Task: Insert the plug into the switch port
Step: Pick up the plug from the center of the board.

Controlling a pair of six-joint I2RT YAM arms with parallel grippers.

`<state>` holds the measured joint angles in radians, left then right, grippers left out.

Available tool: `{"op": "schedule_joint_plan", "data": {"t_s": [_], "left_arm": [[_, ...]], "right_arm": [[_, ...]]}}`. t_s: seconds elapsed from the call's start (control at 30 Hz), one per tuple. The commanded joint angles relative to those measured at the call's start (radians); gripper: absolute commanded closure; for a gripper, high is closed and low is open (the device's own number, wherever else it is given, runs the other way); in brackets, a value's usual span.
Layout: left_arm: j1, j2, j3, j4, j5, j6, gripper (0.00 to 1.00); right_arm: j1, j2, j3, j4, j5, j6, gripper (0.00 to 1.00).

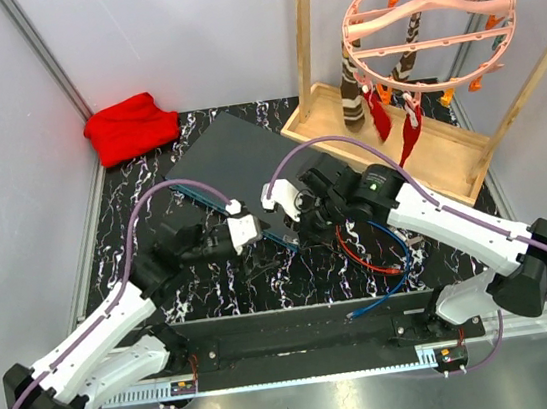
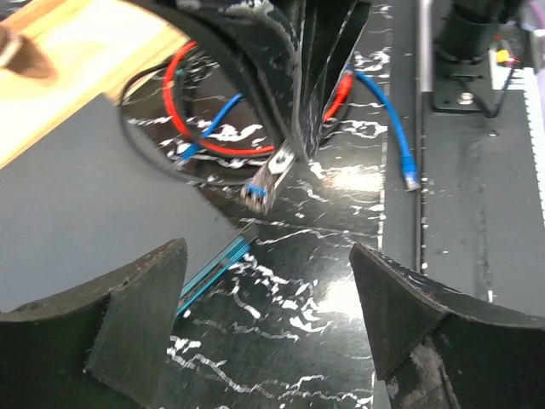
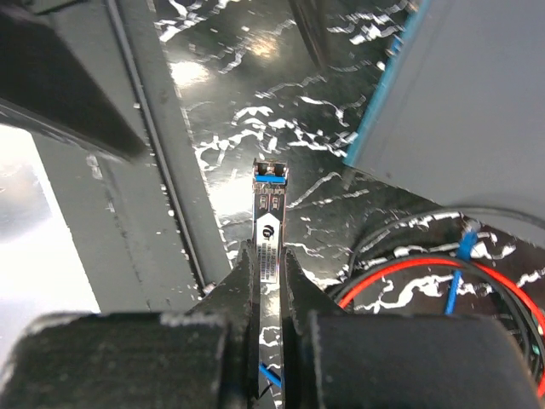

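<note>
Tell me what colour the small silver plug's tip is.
Blue, on the silver metal plug; right wrist view best.

No legible text anywhere; plug [image 3: 270,223] label has a round black mark, its print too blurred to read.

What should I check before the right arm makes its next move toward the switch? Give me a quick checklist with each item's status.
1. Grip on the plug: ok, right end effector shut on its body.
2. Tip at the teal front edge of the switch: not ok, apart, off to one side.
3. Target port picked out: cannot tell, sockets too blurred.
4. Bracing of the switch: not ok, left end effector open, gripping nothing.
5. Path free of the red cable: ok, it lies behind the tip.
</note>
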<state>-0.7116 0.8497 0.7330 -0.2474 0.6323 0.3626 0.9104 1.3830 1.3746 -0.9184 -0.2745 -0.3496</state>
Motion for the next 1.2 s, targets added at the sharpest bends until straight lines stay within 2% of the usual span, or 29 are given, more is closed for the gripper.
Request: {"op": "schedule_joint_plan", "data": {"t_s": [0.0, 0.07, 0.3, 0.33, 0.43, 0.83, 0.93, 1.07, 1.1, 1.17], "left_arm": [[-0.031, 0.031, 0.068, 0.079, 0.07, 0.015, 0.2], [-0.037, 0.046, 0.072, 0.089, 0.079, 0.01, 0.23], [-0.04, 0.058, 0.068, 0.149, 0.115, -0.037, 0.43], [-0.04, 0.057, 0.066, 0.155, 0.125, -0.043, 0.49], [-0.04, 0.061, 0.063, 0.174, 0.138, -0.063, 0.56], [-0.038, 0.097, 0.078, 0.209, 0.194, -0.12, 0.64], [-0.038, 0.103, 0.08, 0.22, 0.201, -0.137, 0.69], [-0.04, 0.109, 0.078, 0.235, 0.21, -0.159, 0.84], [-0.038, 0.109, 0.078, 0.238, 0.211, -0.16, 0.93], [-0.04, 0.111, 0.074, 0.238, 0.211, -0.166, 1.0]], "right_arm": [[0.024, -0.064, 0.049, 0.026, -0.054, -0.022, 0.98], [0.027, -0.07, 0.05, 0.03, -0.057, -0.026, 0.98], [0.028, -0.094, 0.038, 0.036, -0.081, -0.034, 0.98], [0.028, -0.098, 0.032, 0.038, -0.08, -0.032, 0.98], [0.03, -0.105, 0.024, 0.042, -0.083, -0.032, 0.98], [0.03, -0.114, 0.015, 0.047, -0.094, -0.042, 0.98], [0.03, -0.111, 0.014, 0.049, -0.094, -0.045, 0.98], [0.03, -0.11, 0.012, 0.05, -0.092, -0.048, 0.98], [0.031, -0.11, 0.009, 0.058, -0.091, -0.048, 0.98], [0.031, -0.11, 0.004, 0.064, -0.089, -0.048, 0.97]]}}
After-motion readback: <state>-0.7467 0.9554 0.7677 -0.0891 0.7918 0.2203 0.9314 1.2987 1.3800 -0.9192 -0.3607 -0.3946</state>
